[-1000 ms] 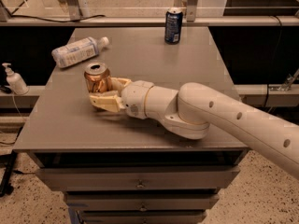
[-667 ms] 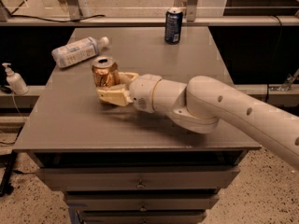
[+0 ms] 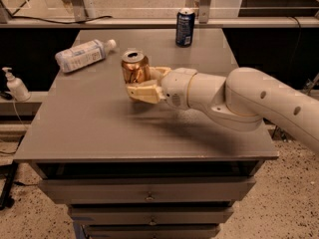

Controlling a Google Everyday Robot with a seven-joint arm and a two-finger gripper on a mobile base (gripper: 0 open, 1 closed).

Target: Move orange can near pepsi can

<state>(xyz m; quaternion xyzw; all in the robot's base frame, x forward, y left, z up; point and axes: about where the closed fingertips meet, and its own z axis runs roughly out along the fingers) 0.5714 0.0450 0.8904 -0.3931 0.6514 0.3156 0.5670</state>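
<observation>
Grey table (image 3: 89,128): hand (image 3: 140,82) clamped on orange can (image 3: 133,67) mid-table, pepsi can (image 3: 185,28) at far edge, plastic bottle (image 3: 82,55) lying L.

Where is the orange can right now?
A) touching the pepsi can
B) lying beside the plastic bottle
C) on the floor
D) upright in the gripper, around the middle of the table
D: the orange can stands upright between the fingers of the gripper, around the middle of the table, well apart from the pepsi can at the far edge.
</observation>
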